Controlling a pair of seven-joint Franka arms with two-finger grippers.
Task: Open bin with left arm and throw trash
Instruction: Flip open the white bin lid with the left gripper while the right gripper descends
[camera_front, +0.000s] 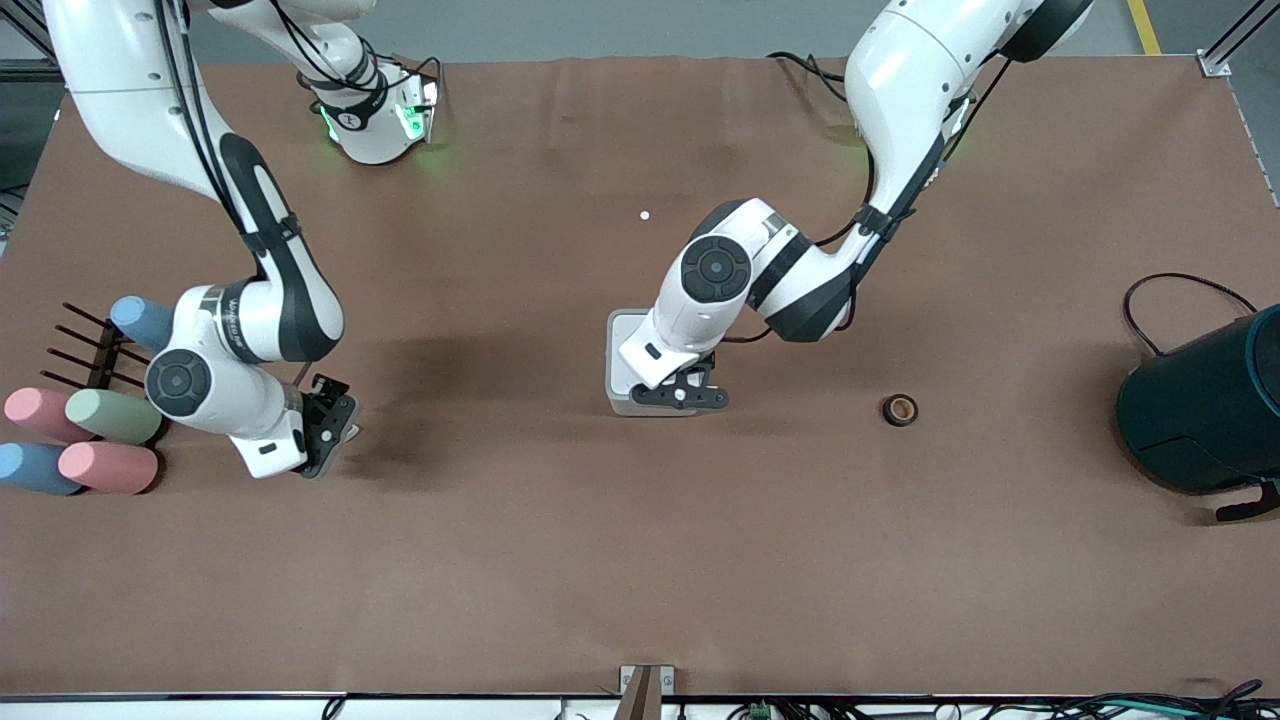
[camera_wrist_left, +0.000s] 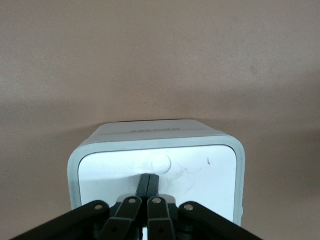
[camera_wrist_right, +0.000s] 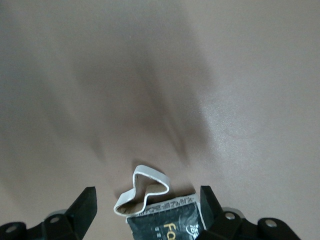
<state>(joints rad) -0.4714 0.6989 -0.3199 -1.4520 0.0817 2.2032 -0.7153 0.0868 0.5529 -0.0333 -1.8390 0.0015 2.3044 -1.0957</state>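
1. The left claw (camera_front: 682, 393) has its fingers pressed together, tips resting on the lid of the bin (camera_front: 622, 345), just short of the round dimple in the lid; the left wrist view shows this contact
2. The bin stands mid-desk, directly under that claw, lid flat and closed; judging from this, the opening press is the step in hand and the left arm alone is placed for it
3. The right claw (camera_wrist_right: 148, 207) is spread wide, low over the desk (camera_front: 640, 560) toward the right arm's end, its fingers either side of a black printed packet (camera_wrist_right: 165, 222) and a pale curled scrap (camera_wrist_right: 142, 187) that lies touching the packet
4. In my judgement the coming move turns on this: the packet sits off-centre between the spread fingers, so the claw needs to shift and lower before it closes, and the bin lies well apart from it toward the desk's middle
5. A tape ring (camera_front: 900, 409) lies flat on the desk between the bin and a dark teal cylinder (camera_front: 1205, 405), nearer the left arm
6. The front view hides packet and scrap under the right wrist; only the right wrist view shows them, while the ring shows only in the front view
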